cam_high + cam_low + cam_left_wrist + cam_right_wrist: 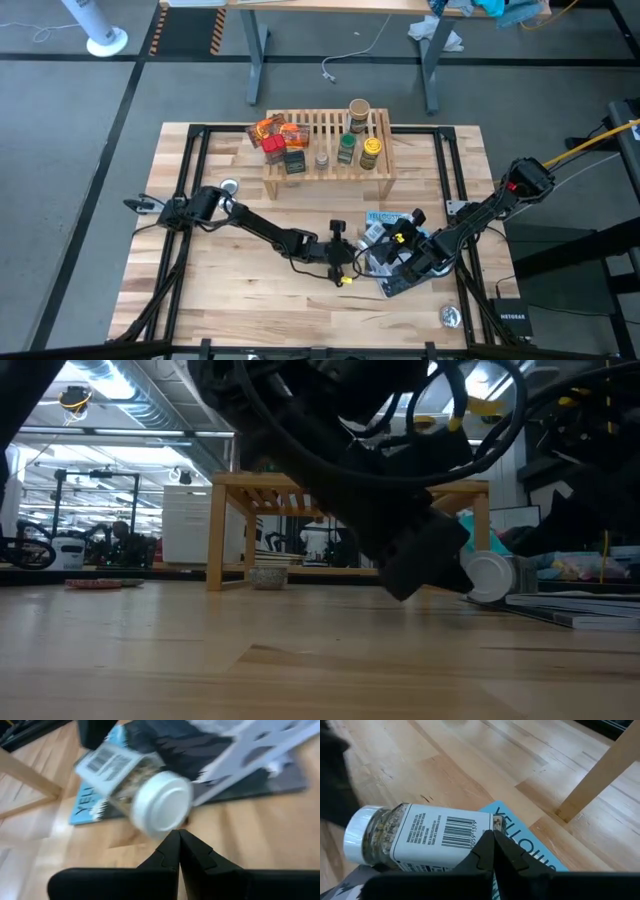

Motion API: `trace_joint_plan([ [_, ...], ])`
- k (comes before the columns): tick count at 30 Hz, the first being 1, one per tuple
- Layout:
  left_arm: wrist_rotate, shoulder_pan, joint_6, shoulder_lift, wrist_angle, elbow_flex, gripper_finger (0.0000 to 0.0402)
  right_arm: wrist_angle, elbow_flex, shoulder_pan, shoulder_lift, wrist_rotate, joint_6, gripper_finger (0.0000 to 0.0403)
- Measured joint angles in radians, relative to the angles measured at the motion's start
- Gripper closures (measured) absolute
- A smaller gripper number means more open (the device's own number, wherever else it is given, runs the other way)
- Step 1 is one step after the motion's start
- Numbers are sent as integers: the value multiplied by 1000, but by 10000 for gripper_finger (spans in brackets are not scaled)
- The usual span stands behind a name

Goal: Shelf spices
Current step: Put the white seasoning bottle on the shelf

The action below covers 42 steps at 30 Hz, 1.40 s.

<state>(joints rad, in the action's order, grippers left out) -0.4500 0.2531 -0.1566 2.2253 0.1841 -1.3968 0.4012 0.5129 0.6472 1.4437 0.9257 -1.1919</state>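
Just ahead of our left hand (pixel 176 851), which is clenched and empty, a jar with a white cap (pixel 161 805) lies on its side on the surface (pixel 200 280). Our right hand (pixel 492 851) is clenched too and grasps nothing; the same jar lies directly before its fingertips, partly over a blue booklet (pixel 532 851). Well beyond both hands stands the wooden shelf (pixel 330 172), which carries several spice jars (pixel 358 135), a dark tin (pixel 295 163) and orange packets (pixel 268 129).
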Motion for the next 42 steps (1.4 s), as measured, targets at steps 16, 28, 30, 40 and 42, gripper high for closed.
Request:
trace_joint_plan([
  [16,20,-30,44,0,-30,0,401,10,29,0,-1,78,83,398],
  [28,20,3,59,0,-25,0,401,98,16,-35,-2,65,21,398],
  [30,20,3,59,0,-9,0,401,95,9,-48,-2,49,21,398],
  [40,25,-17,43,1,45,0,401,35,-18,-53,-3,23,22,398],
  [42,29,-23,44,1,44,0,402,24,-18,-53,-3,23,23,398],
])
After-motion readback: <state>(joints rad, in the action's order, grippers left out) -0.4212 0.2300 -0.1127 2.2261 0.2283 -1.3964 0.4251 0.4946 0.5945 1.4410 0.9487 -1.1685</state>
